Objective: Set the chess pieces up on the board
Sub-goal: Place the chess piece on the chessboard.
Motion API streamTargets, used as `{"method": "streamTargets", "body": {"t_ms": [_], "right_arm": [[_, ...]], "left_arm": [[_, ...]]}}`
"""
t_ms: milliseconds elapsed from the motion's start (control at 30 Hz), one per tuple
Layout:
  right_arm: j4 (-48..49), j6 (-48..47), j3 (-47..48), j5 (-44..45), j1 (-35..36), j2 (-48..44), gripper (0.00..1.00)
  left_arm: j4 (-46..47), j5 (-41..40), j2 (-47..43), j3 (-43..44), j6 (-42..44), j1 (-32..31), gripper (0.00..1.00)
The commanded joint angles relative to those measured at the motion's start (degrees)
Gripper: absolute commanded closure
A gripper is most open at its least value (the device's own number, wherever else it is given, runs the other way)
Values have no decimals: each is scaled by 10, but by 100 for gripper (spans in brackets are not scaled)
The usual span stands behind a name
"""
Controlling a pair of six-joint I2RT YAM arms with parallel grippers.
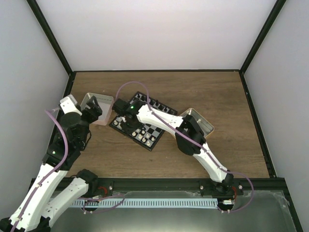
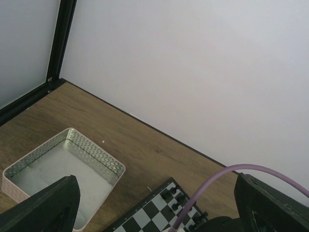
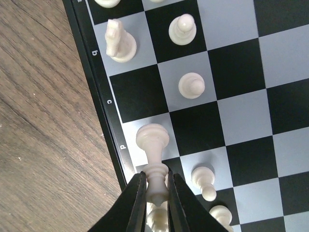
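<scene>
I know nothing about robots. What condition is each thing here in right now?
Right fingers: closed on a tall white piece.
Left fingers: wide open, empty.
Board: flat on the table, partly set.
Other white pieces: upright on squares.
Black pieces: standing at one board edge.
Tray: no pieces visible inside.

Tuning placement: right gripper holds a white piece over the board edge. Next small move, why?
Probably open the fingers and let go: the right gripper is shut on a white piece already set on the edge row of the board, beside the standing piece.
</scene>
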Motion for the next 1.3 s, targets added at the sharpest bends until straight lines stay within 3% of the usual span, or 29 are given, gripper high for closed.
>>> {"method": "streamTargets", "body": {"t_ms": [0, 400, 1267], "right_arm": [[-13, -19, 35, 9, 4, 16, 87], [-13, -24, 41, 6, 4, 19, 80], [28, -21, 21, -29, 2, 8, 87]], "left_arm": [[-3, 10, -1, -4, -8, 3, 10], [2, 19, 9, -5, -10, 3, 10], [4, 30, 15, -9, -10, 2, 10]]}}
